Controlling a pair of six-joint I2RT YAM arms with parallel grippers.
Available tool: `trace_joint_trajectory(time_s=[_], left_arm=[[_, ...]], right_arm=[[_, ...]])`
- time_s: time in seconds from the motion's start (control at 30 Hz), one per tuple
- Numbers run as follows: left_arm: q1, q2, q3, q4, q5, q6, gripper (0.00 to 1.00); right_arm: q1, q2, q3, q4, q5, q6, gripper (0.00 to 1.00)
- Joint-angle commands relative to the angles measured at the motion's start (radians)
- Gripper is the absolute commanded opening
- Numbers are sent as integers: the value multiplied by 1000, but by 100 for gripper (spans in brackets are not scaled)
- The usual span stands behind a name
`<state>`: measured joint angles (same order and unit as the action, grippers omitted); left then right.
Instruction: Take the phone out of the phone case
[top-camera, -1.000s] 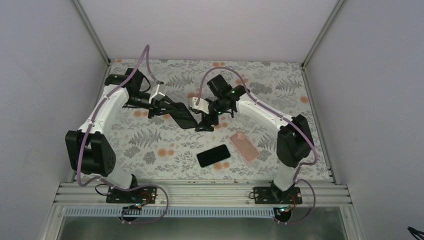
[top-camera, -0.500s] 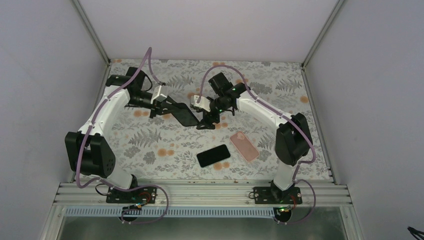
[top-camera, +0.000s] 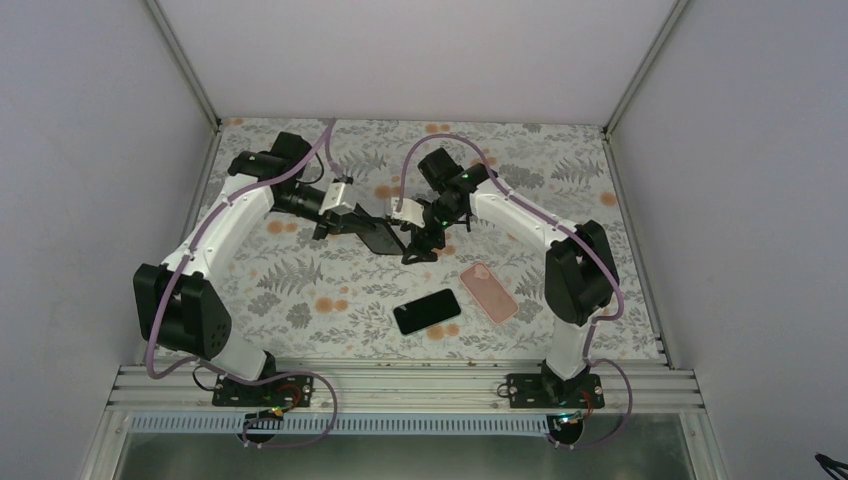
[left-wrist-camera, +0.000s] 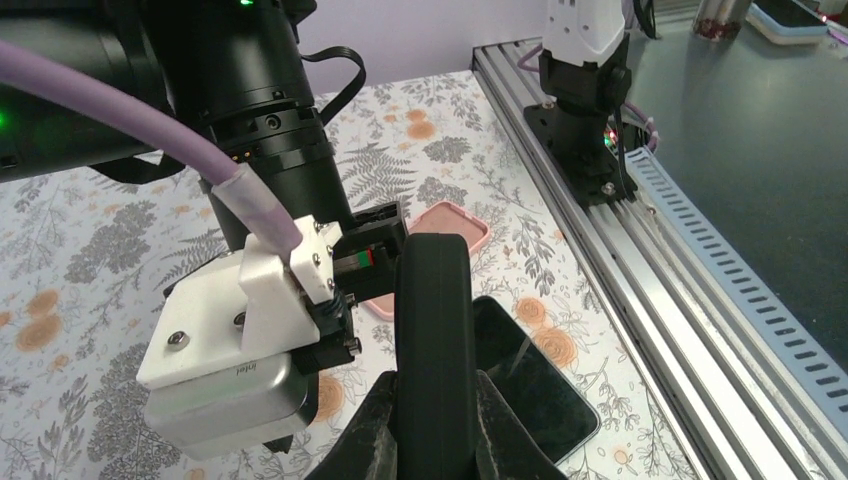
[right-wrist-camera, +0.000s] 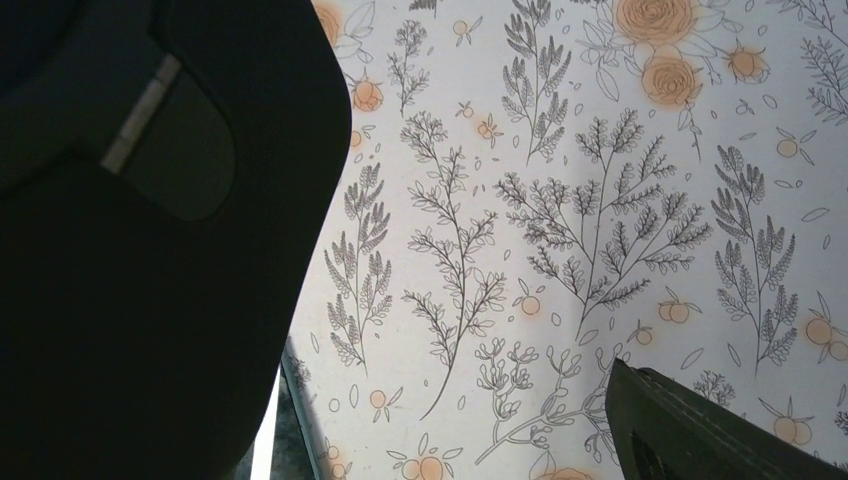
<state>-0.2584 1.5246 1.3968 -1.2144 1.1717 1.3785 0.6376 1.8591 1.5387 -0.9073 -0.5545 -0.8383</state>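
Black phone case (top-camera: 377, 233) is up off the desk (top-camera: 560, 165), mid-desk, with the left jaws clenched on its end. Can't tell whether a phone sits inside. Right jaws are spread wide beside its free end, gripping nothing. I'd pinch one corner lip and peel while the left braces. A loose black phone (top-camera: 427, 311) and a pink case (top-camera: 489, 291) lie nearer the front, close together. The far desk gives room.

We're looking down from high behind the arm bases, the whole floral table (top-camera: 300, 290) in frame. Our left wrist camera sits tight on the black phone case (left-wrist-camera: 433, 330), facing the pink case (left-wrist-camera: 452, 216) at one o'clock, shared with overhead. Right wrist stares straight down, close to that table.
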Motion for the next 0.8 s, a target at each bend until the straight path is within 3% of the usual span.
trace_joint_trajectory(time_s=[0.0, 0.53, 0.7, 0.77], left_arm=[[-48, -30, 1, -145, 66, -44, 2], [-50, 2, 2, -145, 66, -30, 2], [-40, 28, 25, -145, 56, -36, 2], [-31, 33, 38, -145, 62, -31, 2]], right_arm=[[-52, 5, 57, 141, 96, 0, 91], [-111, -16, 60, 220, 133, 17, 91], [-111, -54, 42, 97, 58, -25, 92], [-111, -113, -37, 66, 15, -45, 92]])
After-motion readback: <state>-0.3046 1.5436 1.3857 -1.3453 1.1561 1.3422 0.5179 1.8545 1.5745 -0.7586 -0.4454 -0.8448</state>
